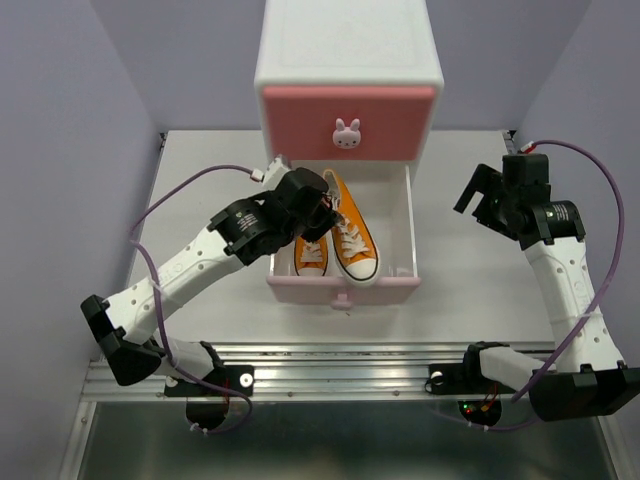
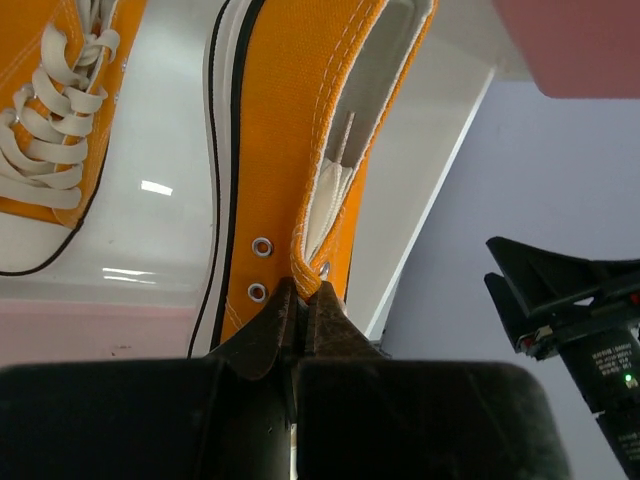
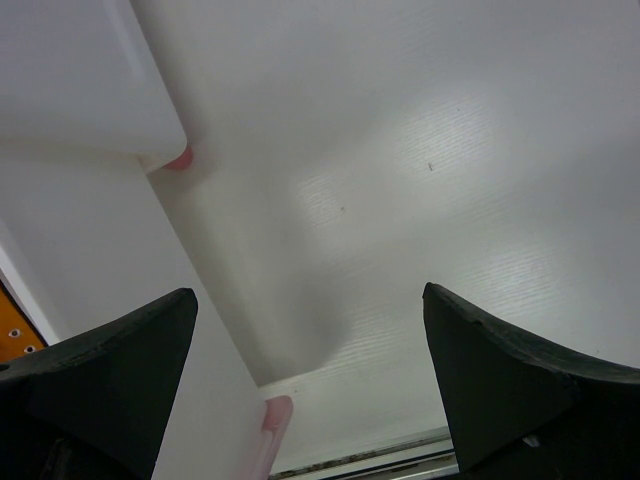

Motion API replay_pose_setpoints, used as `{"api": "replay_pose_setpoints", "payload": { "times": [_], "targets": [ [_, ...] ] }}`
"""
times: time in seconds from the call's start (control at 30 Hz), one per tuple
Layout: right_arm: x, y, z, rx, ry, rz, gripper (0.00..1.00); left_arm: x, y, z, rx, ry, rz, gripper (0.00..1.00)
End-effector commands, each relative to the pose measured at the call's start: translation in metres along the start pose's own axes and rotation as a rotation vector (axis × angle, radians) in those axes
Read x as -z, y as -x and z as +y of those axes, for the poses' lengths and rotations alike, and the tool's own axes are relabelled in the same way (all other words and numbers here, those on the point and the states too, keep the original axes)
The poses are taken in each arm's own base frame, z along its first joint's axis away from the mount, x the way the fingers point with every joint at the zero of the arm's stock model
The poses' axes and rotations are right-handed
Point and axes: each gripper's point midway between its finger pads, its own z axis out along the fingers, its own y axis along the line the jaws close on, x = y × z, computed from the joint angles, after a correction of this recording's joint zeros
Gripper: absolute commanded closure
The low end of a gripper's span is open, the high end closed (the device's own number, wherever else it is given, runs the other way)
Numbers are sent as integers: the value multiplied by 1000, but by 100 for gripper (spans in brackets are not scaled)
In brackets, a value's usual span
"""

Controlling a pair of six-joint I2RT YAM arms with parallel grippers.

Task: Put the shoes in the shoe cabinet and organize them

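The shoe cabinet stands at the back, its darker pink upper drawer shut and its pale pink lower drawer pulled out. One orange shoe lies in that drawer and another is held up above it, toes toward me: a left one and a right one. My left gripper is shut on the right shoe's collar edge, near the top eyelets. My right gripper hangs open and empty over the table, right of the drawer.
The open drawer's right wall and pink front corner lie close to my right gripper's left finger. A bunny knob marks the upper drawer. The right arm shows in the left wrist view. A metal rail runs along the near edge.
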Motion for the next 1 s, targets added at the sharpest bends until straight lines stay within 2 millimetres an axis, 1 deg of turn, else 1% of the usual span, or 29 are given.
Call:
{"api": "replay_pose_setpoints", "payload": {
  "times": [0.0,0.13,0.23,0.3,0.33,0.37,0.4,0.43,0.5,0.53,0.6,0.63,0.67,0.73,0.8,0.83,0.9,0.97],
  "targets": [
    [12,15,-2,4,3,-59,0,18,9,-50,202,-137,-23,100],
    [13,14,-1,5,9,-57,0,13,7,-48,212,-104,-46,100],
    [14,15,-2,8,5,-59,0,8,5,-49,307,-82,-7,100],
    [15,17,-1,7,10,-62,0,6,0,-50,330,-67,19,100],
    [15,17,-1,7,12,-61,0,3,-4,-55,327,-69,36,100],
    [16,18,0,5,14,-63,0,1,-4,-54,323,-57,37,100],
    [16,19,1,4,16,-66,0,2,-2,-59,326,-65,39,100],
    [16,19,1,4,17,-65,0,-4,-1,-59,321,-54,36,100],
    [18,20,1,3,18,-69,0,-10,1,-59,320,-37,44,100],
    [18,20,1,3,20,-72,0,-15,6,-62,324,-38,47,100],
    [19,21,1,7,18,-76,0,-21,10,-58,311,-4,43,100],
    [20,21,1,6,19,-78,0,-24,11,-61,299,2,39,100],
    [21,22,0,9,17,-80,0,-25,11,-58,295,20,38,100],
    [21,21,0,11,17,-80,0,-30,13,-64,291,0,34,100],
    [20,21,-1,11,15,-80,0,-33,12,-66,293,-14,42,100],
    [21,21,-1,11,15,-80,0,-38,9,-62,282,-12,58,100],
    [20,21,-1,12,13,-81,0,-44,8,-62,280,-21,66,100],
    [20,21,-2,12,11,-82,0,-50,6,-57,247,-12,72,100]
  ]
}}
